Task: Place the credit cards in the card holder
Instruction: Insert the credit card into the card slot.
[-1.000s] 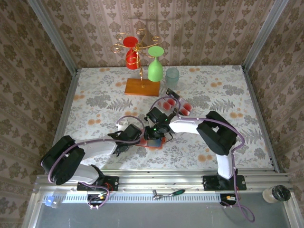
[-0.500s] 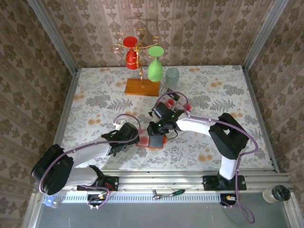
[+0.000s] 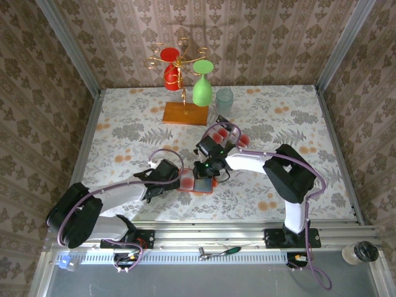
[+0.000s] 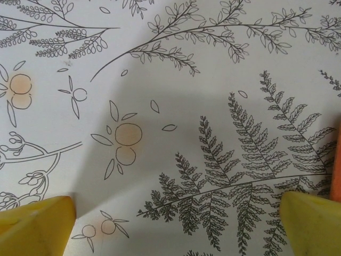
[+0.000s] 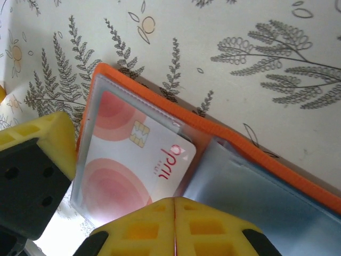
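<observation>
The card holder [image 5: 160, 109] lies open, inside up, close to the middle of the worktop's [image 3: 297, 117] near edge, and one credit card [image 5: 133, 160] sits under the clear pocket on its left half. The end with the lettering looks to be at or just past the pocket's mouth; I cannot tell if it is fully seated. The right fingers [image 5: 160, 224] are clenched together on nothing visible, their tips over the card's near long edge. The left fingers [image 4: 311, 221] are spread wide over bare worktop just left of the holder, one fingertip beside its orange rim and gripping nothing. Nothing pins the holder, so I judge a push from the clenched fingers could slide the whole holder along the worktop instead of driving the card home. It could also lift the card's free end out of the pocket, or let the blue-grey flap fold over it. The loose credit cards [image 3: 230, 133] lie toward the middle of the worktop behind the right arm; at least two show, and a cable crosses them, so I cannot count them exactly. There is one holder. At the far edge stands one glass rack [image 3: 184, 113] carrying one red glass [image 3: 171, 68] and one green glass [image 3: 202, 86], with one clear tumbler [image 3: 224, 100] just beside it.
</observation>
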Controlling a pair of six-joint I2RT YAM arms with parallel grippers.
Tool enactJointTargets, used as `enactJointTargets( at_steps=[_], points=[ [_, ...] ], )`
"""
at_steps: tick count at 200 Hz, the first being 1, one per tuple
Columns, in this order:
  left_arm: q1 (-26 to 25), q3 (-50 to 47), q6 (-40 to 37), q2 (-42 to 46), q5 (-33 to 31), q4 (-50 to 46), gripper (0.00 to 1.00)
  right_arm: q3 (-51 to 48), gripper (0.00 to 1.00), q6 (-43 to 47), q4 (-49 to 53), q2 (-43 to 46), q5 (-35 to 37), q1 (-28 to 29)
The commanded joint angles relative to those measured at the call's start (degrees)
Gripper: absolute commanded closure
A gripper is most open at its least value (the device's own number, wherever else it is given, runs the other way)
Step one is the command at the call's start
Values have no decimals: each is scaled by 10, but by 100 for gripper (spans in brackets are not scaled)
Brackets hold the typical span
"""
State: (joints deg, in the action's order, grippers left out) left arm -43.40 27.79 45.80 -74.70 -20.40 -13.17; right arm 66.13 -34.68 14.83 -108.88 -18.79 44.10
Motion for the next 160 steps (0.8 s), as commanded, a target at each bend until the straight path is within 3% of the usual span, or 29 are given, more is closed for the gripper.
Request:
enactJointTargets(
  at_steps=[1,98,160],
  points=[
    [3,-8,-9,-16,15,5,0,21,91,0,5,-16,-11,5],
    [-8,-16,4,-28,19,22,0,60,92,2,14,-64,-21,11],
    [-33,-39,43,6,2,22,0,59,92,7,22,-43,-27,10]
  ],
)
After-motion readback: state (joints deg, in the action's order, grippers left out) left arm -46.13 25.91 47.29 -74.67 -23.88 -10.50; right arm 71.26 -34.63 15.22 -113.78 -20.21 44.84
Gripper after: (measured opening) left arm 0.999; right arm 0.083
